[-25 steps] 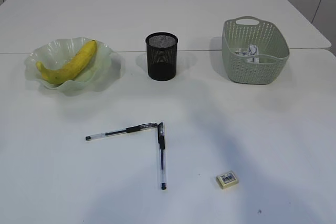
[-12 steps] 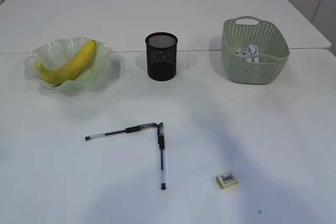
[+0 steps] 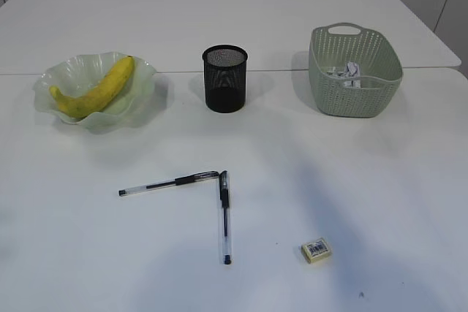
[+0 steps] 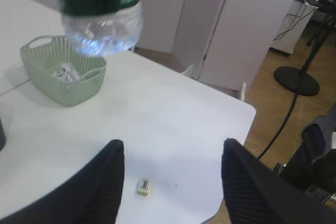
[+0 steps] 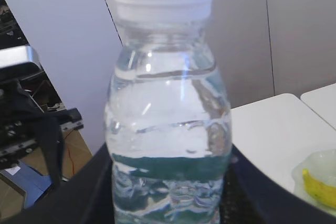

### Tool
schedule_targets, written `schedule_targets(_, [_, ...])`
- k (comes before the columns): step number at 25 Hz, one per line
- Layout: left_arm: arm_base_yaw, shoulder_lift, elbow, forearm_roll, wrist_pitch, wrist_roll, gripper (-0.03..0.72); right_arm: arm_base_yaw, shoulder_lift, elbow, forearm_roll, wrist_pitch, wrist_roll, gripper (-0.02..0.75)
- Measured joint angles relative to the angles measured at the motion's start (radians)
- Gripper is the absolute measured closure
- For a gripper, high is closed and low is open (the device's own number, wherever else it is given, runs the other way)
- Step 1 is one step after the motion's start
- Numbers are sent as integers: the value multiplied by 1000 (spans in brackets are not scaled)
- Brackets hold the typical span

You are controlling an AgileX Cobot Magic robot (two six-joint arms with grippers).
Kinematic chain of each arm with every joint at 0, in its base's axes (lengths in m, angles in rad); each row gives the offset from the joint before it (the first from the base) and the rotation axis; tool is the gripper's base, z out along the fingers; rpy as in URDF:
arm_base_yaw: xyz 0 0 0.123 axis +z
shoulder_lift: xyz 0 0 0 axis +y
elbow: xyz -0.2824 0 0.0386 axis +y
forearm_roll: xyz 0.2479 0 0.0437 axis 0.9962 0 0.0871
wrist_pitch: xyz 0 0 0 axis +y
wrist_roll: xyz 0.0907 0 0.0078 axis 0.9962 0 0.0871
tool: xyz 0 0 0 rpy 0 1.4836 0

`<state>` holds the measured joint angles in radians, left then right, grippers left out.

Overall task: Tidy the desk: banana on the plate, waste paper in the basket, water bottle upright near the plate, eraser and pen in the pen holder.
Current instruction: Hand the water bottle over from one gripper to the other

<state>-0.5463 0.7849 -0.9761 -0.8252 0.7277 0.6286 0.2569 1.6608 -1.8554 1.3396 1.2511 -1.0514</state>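
Note:
The water bottle (image 5: 168, 129), clear with a dark green label and white cap, stands upright in my right gripper (image 5: 170, 195), which is shut on it, high above the desk. The left wrist view shows its bottom (image 4: 100, 14) hanging at upper left. My left gripper (image 4: 172, 145) is open and empty, high up and well away from the eraser (image 4: 143, 186). The banana (image 3: 99, 87) lies on the plate (image 3: 146, 71). Waste paper (image 3: 345, 73) is in the basket (image 3: 355, 100). Two pens (image 3: 170, 183) (image 3: 224, 217) and the eraser (image 3: 316, 250) lie on the desk (image 3: 365, 180). The pen holder (image 3: 225, 82) stands at centre back.
Neither arm shows in the exterior view. The desk's corner and edge (image 4: 247, 114) are near the eraser, with floor, a stand base (image 4: 296, 80) and cables beyond. A seam (image 3: 278, 71) crosses the desk behind the pen holder.
Nothing on the desk has moved. Only the faint shadows on the front of the desk have shifted a little.

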Motion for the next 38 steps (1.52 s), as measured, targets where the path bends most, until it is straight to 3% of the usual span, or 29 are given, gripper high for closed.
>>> schedule_targets(7, [0, -4, -89, -66, 21, 74, 325, 0, 0, 0, -2, 2, 0, 388])
schedule_targets(14, [0, -6, -136, -216, 117, 168, 354, 0, 0, 0, -2, 2, 0, 388])
schedule_targets(26, [0, 71, -155, -192, 40, 180, 389, 0, 0, 0, -2, 2, -2, 388])
schedule_targets(32, [0, 151, -155, -347, 108, 287, 392, 0, 0, 0, -2, 2, -4, 388])
schedule_targets(38, [0, 151, -211, -498, 122, 316, 402, 0, 0, 0, -2, 2, -4, 388])
